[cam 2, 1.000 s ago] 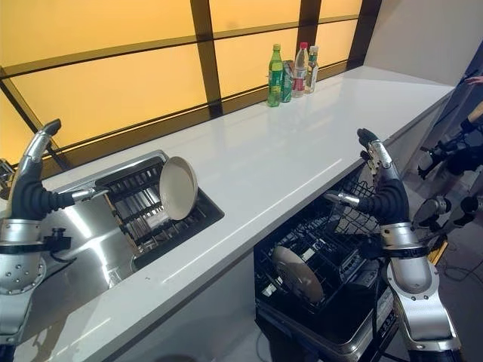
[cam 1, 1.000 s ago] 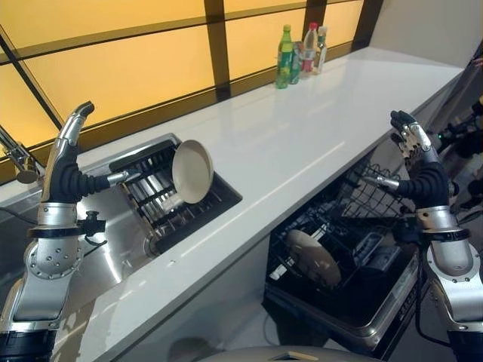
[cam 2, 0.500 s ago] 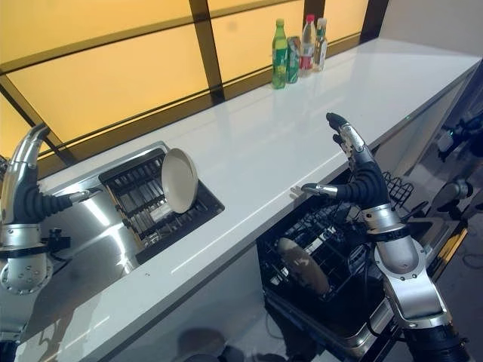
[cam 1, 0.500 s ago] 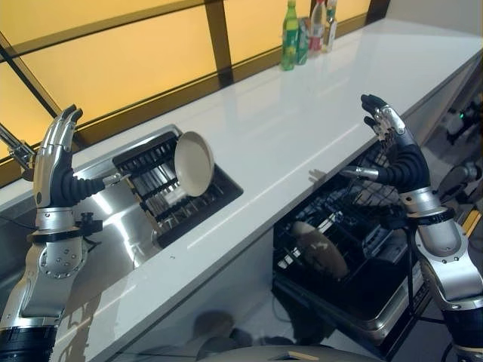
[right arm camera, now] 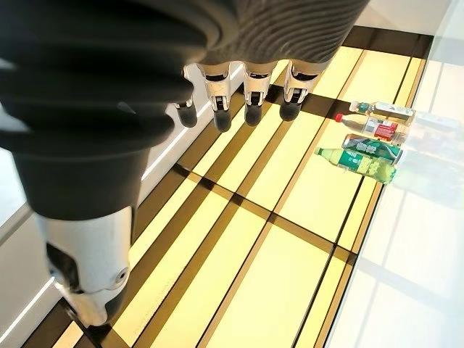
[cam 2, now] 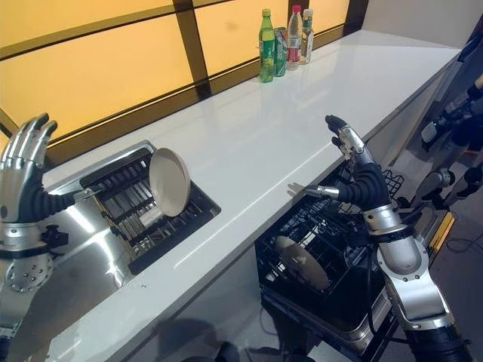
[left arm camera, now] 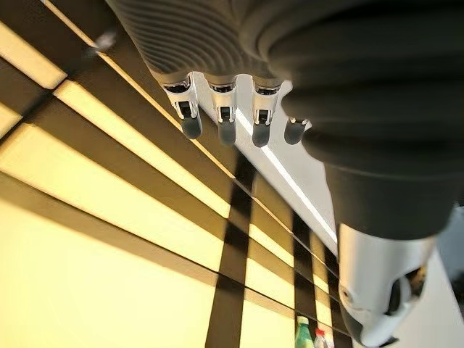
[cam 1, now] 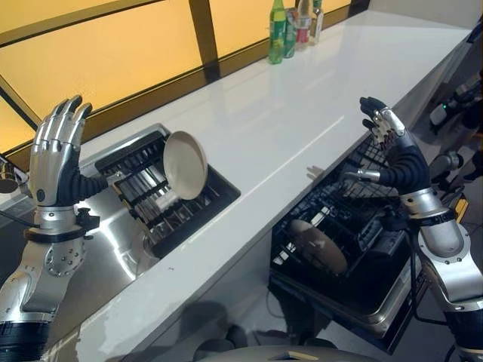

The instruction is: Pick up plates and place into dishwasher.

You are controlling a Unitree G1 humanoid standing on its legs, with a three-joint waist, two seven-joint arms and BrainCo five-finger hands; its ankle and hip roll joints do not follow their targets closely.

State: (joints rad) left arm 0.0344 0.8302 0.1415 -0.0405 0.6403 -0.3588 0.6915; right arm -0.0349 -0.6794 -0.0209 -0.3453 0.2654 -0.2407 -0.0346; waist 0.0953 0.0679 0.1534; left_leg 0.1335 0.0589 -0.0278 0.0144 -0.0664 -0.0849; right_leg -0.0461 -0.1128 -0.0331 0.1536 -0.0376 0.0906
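Both hands open, raised, empty: left hand point(cam 1: 54, 154), right hand point(cam 1: 391, 143). Risk: plate point(cam 1: 186, 165) slipping off sink rack point(cam 1: 162, 200) if grasped carelessly.

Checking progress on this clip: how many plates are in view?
2. One plate stands on edge in the sink rack; one sits in the open dishwasher's rack. Others may be hidden there.

A plate point(cam 1: 186, 164) stands on its edge in the rack point(cam 1: 162, 197) inside the sink point(cam 1: 113, 249), at the left end of the counter point(cam 1: 279, 128). The bottles point(cam 2: 283, 41) stand together at the back edge of the counter, far to the right of the sink. The open dishwasher point(cam 2: 332, 264) sits below the counter's front edge, to the right. Another plate point(cam 2: 300, 262) leans in its basket.
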